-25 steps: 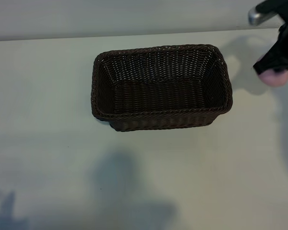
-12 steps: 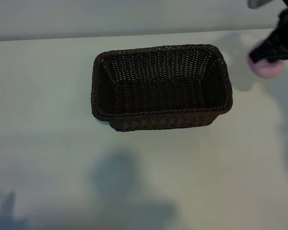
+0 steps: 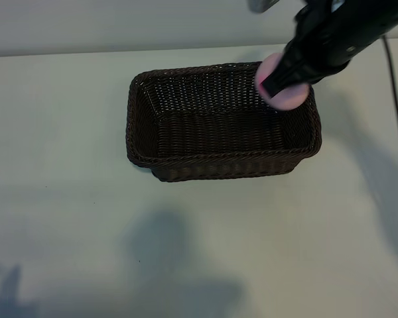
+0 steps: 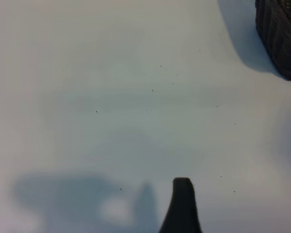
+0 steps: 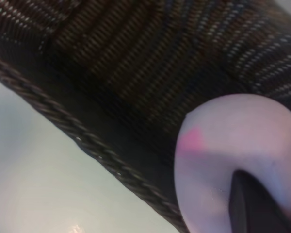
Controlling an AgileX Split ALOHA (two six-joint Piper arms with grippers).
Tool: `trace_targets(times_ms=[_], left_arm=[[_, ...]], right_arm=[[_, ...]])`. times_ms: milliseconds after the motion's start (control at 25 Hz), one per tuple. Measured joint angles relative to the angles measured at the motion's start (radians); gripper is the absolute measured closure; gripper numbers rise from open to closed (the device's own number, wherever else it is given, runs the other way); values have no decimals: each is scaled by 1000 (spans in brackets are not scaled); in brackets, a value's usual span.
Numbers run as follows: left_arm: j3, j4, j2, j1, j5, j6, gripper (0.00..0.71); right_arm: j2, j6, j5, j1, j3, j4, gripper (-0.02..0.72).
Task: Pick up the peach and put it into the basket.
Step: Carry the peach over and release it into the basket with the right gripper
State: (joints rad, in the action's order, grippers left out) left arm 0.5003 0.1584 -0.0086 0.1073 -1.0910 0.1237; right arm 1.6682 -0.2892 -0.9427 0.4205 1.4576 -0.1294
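The dark brown wicker basket (image 3: 219,159) sits in the middle of the pale table. My right gripper (image 3: 273,85) is shut on the pink peach (image 3: 290,98) and holds it in the air over the basket's far right corner. In the right wrist view the peach (image 5: 233,141) fills the near corner, a dark fingertip (image 5: 252,204) presses against it, and the basket's weave and braided rim (image 5: 102,150) lie below. The left wrist view shows one dark fingertip (image 4: 182,199) over bare table, nothing held, with a corner of the basket (image 4: 281,39) far off.
The table's far edge meets a pale wall (image 3: 119,26) behind the basket. The right arm's dark body (image 3: 348,30) reaches in from the upper right, with a cable (image 3: 395,99) trailing down the right side. Arm shadows fall on the table's near part.
My right gripper has carried the peach leftward from beyond the basket's right end to above its far right corner. The basket and the left arm have not moved.
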Motion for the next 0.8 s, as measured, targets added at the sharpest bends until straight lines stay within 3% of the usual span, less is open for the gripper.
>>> trace_targets(times_ms=[240,640,800], left_arm=[[0,0,0,0,0,0,116],[0,0,0,0,0,0,117],[0,0,0,0,0,0,117]], right_arm=[[70,7,48,18,0,1,656],[254,7,197,18,0,-25,656],[326,7,205,18,0,-32,656]])
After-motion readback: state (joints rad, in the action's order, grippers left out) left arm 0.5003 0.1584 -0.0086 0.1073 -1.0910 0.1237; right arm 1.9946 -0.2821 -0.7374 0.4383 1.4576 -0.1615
